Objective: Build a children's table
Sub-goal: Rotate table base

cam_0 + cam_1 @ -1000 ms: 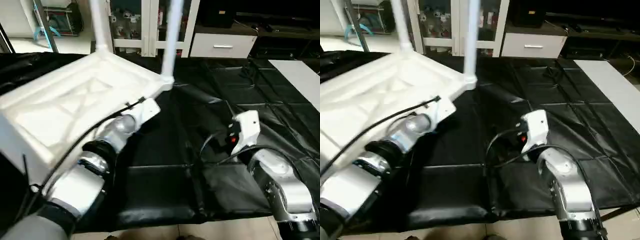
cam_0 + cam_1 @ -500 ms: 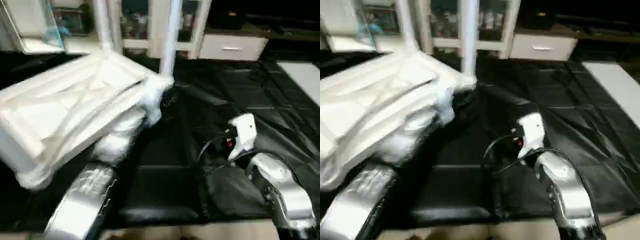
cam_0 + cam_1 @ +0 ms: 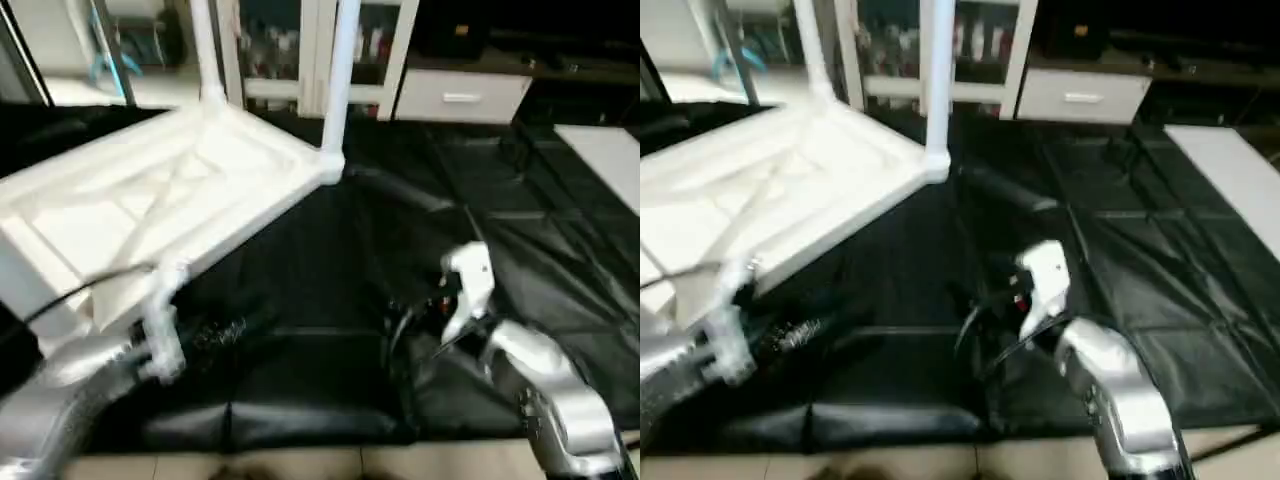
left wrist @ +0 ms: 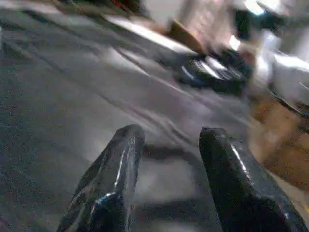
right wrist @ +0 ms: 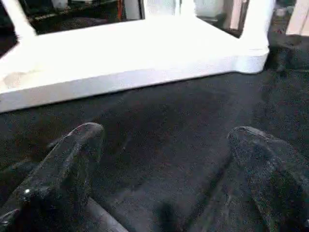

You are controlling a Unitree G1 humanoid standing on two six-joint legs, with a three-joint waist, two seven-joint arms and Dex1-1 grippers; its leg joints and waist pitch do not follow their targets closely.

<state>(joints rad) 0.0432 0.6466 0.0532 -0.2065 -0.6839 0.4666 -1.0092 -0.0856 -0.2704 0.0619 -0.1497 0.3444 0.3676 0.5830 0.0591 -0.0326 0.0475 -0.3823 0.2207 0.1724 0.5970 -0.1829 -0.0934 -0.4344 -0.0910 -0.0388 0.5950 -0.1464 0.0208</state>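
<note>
The upturned top [image 3: 170, 200] rests on the worktop [image 3: 500, 200], three legs [image 3: 338, 75] fitted (jaws open, empty); another leg is wanted next.

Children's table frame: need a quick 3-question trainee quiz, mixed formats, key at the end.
1. True or false: the children's table lies upside down on the black cloth, ribbed underside facing up.
2. How many legs can be seen standing up from the top's far corners? A) none B) two C) four
3. Fill in: the right tool is ____, with nothing between its fingers.

Key: 1 true. 2 B: one leg at the far corner and one leg at the corner nearer the middle of the cloth. 3 open. The left tool is likewise open and empty.
</note>
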